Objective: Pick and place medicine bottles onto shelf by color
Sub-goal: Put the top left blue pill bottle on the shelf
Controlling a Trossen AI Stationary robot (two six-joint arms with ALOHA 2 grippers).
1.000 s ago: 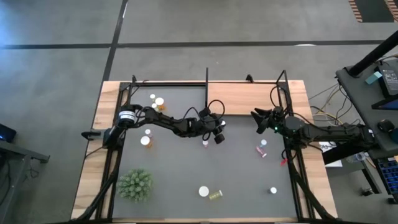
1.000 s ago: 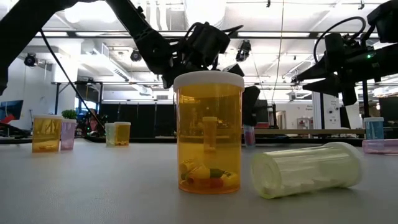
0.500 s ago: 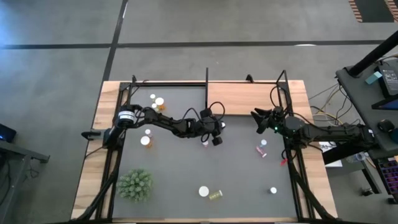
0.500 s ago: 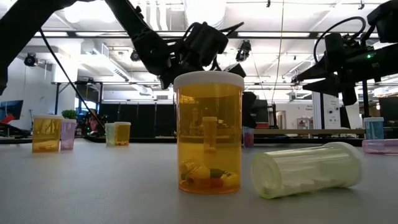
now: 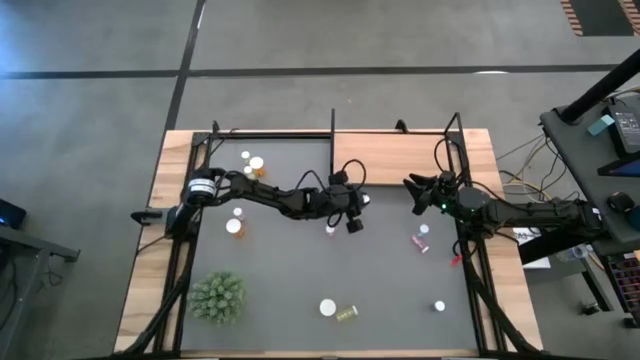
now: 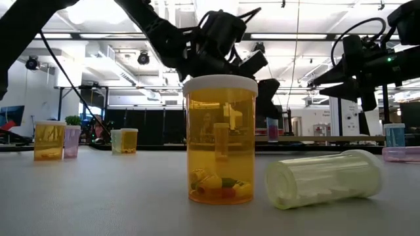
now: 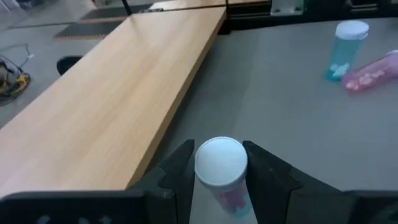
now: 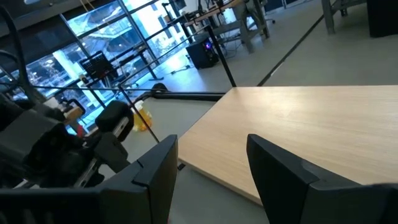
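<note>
The shelf (image 7: 118, 99) is seen as light wood, smooth, matt, with faint grain; thin black metal posts (image 5: 332, 125) are seen at its edge. The mat (image 5: 290, 270) is read as dark grey, matt, finely textured, possibly rubber or felt. Table edge strips (image 5: 145, 260) are pale bare wood. The orange bottle (image 6: 220, 141) is translucent glossy plastic with a white smooth cap; the lying bottle (image 6: 325, 178) is cloudy pale plastic, ribbed at the neck. The held bottle (image 7: 222, 171) has a matt white plastic cap. The left gripper (image 7: 219, 171) fingers are dark, matt, probably plastic. The plant (image 5: 217, 297) looks spiky, synthetic.
</note>
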